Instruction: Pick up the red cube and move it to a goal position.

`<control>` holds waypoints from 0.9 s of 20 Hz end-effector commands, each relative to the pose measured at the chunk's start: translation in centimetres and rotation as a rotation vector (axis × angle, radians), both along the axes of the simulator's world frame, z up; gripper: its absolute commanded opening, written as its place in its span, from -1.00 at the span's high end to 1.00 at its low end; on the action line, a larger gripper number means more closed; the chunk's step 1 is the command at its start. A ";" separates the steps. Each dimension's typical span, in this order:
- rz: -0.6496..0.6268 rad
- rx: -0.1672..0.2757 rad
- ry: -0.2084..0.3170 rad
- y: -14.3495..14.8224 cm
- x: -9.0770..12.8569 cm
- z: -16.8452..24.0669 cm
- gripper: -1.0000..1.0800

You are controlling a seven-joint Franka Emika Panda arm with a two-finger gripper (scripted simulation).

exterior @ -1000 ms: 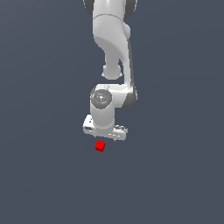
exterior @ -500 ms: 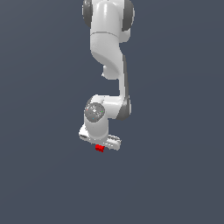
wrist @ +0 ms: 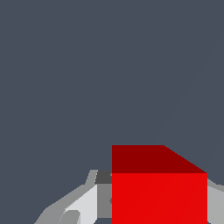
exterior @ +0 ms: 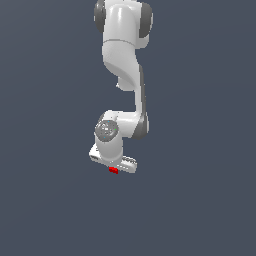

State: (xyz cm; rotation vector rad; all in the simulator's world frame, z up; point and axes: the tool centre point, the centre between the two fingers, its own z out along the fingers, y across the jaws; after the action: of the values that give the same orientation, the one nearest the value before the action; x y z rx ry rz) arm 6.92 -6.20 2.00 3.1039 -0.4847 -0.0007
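Observation:
The red cube (exterior: 113,170) shows as a thin red sliver just under the white hand in the exterior view. My gripper (exterior: 114,168) has come down over it, so most of the cube is hidden there. In the wrist view the red cube (wrist: 159,197) fills the space between the two fingers. One grey finger (wrist: 104,192) lies against its side and the other finger touches the opposite side. The gripper (wrist: 159,210) is shut on the cube, which rests low on the dark surface.
The white arm (exterior: 125,60) stands upright above the hand. A plain dark grey surface (exterior: 200,200) surrounds the cube, with no other object in view.
The hand has come down over the cube, which stayed where it was. The cube went from fully visible below the hand to mostly covered between the fingers.

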 end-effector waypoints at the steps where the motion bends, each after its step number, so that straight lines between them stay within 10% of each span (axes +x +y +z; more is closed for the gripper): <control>1: 0.000 0.000 0.000 0.0 0.0 0.0 1.00; 18: 0.000 0.000 0.000 3.1 -0.4 4.0 1.00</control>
State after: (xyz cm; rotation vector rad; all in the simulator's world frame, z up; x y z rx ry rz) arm 6.54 -3.89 5.01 3.1031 -0.4865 -0.0039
